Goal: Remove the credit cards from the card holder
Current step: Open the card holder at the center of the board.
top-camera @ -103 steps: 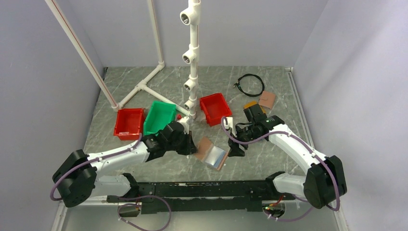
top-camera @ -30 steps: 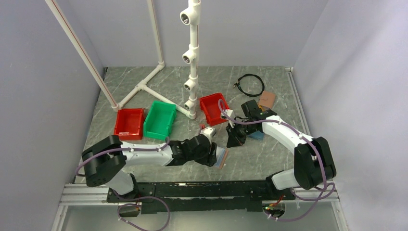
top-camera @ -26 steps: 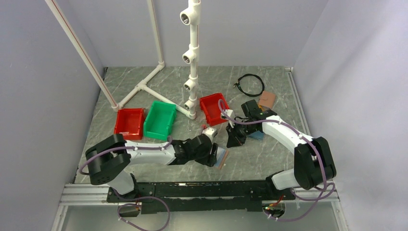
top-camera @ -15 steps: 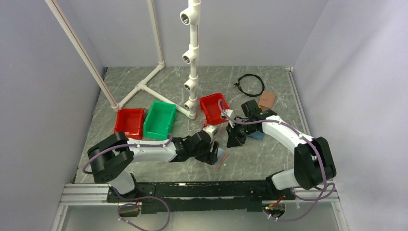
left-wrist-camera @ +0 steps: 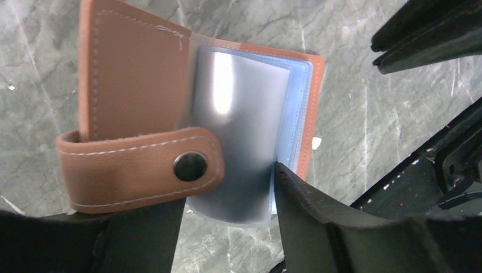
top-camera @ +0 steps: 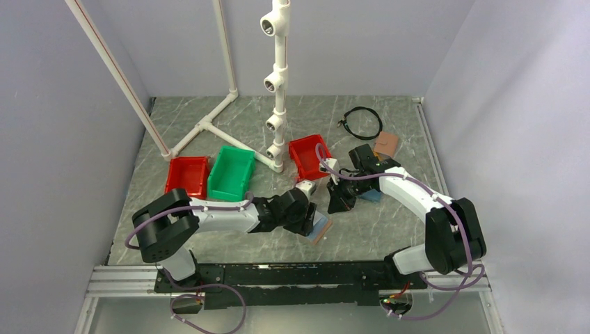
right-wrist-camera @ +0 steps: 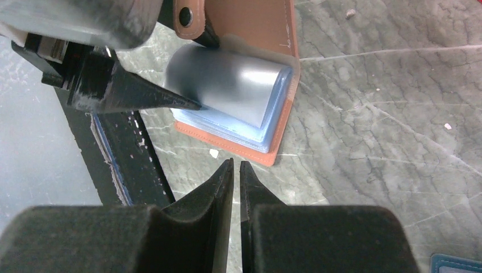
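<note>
Left gripper [left-wrist-camera: 227,193] is closing on the card holder [left-wrist-camera: 136,96] at its bowed, blurred sleeve [left-wrist-camera: 239,125]; right gripper [right-wrist-camera: 236,170], pressed together, is hovering just beside it.

Bench: grey marbled top [top-camera: 229,115], with pale lilac walls on three sides of me.
Pipe post: white [top-camera: 278,83], upright at mid-bench, open sockets up its length facing me.
Pipe frame: white pipes [top-camera: 209,124] lying in a T at my far left, with one long pipe [top-camera: 118,76] leaning up and away.
Left red bin: [top-camera: 186,178], just beside the green one.
Green bin: [top-camera: 232,172], between that red bin and the post's foot.
Right red bin: [top-camera: 306,154], just right of the post's foot.
Cable: black [top-camera: 363,122], looped in a ring, far right.
Brown wallet: [top-camera: 386,145], flat, just nearer me than the cable.
Teal-blue wallet: [top-camera: 371,196], flat on my right; only a corner shows in my right wrist view [right-wrist-camera: 455,263].
</note>
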`<state>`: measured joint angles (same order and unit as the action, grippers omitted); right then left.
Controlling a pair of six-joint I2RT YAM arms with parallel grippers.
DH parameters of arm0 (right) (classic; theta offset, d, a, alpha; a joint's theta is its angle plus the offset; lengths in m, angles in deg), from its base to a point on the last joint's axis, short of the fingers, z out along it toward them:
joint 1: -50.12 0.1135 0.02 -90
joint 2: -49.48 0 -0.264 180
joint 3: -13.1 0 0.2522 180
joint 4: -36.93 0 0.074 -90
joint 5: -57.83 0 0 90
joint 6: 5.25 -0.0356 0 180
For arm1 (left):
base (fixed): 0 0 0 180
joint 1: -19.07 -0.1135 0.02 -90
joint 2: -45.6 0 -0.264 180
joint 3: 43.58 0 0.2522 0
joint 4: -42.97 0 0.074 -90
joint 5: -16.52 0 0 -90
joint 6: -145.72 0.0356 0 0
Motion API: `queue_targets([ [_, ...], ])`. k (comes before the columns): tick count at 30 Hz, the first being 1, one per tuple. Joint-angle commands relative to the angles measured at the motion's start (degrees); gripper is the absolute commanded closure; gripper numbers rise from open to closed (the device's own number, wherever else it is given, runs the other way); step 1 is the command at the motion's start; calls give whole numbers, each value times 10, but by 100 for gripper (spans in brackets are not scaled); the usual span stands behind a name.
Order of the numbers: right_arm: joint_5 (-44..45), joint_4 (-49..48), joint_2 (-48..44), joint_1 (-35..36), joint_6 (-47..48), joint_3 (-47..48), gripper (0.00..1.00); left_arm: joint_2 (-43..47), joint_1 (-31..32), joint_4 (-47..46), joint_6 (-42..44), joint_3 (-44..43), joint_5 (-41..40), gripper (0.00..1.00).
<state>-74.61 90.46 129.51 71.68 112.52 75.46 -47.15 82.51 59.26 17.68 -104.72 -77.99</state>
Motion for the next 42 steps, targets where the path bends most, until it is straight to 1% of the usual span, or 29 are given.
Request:
queue_targets([
  [1,-10,-10,-11,-1,-1,21,89,-4,-1,28,-10,-6,-30,43],
  [3,-10,-8,-13,-1,-1,21,89,-2,-4,27,-14,-1,-29,56],
  [5,-11,-7,-13,-1,1,22,89,4,-10,16,-22,8,-16,67],
  [7,-16,-4,-16,-1,6,23,89,12,-21,-3,-35,21,4,74],
  [9,-24,2,-19,-1,13,23,89,25,-37,-30,-51,42,32,75],
  [14,-73,39,-26,0,54,35,87,55,-82,-145,-117,119,117,79],
  [18,-98,46,-49,14,95,28,81,56,-99,-219,-191,164,159,82],
  [21,-82,26,-77,43,126,11,75,47,-100,-262,-248,186,175,92],
  [23,-82,27,-100,58,183,-1,68,33,-101,-301,-286,202,181,99],
  [25,-85,38,-126,62,269,-14,58,18,-101,-337,-315,220,181,100],
  [26,-87,51,-135,62,347,-23,53,12,-101,-359,-321,226,181,100],
  [27,-87,56,-143,62,380,-34,47,6,-101,-371,-324,231,179,100],
  [28,-81,48,-149,64,425,-50,43,2,-102,-381,-327,236,177,100],
  [29,-76,30,-154,65,440,-67,42,-2,-102,-390,-327,240,175,100],
  [30,-68,12,-155,67,447,-83,42,-4,-102,-394,-324,242,174,100],
  [31,-56,2,-155,72,464,-97,44,-5,-102,-390,-321,240,173,100],
  [33,-21,16,-148,90,534,-118,56,-1,-102,-360,-309,232,169,100],
  [34,-4,11,-147,94,546,-128,60,1,-102,-343,-304,225,167,100],
  [37,36,-15,-137,111,548,-148,66,13,-102,-307,-286,215,158,100],
  [42,80,-49,-110,147,519,-145,73,21,-101,-283,-272,211,153,100],
])
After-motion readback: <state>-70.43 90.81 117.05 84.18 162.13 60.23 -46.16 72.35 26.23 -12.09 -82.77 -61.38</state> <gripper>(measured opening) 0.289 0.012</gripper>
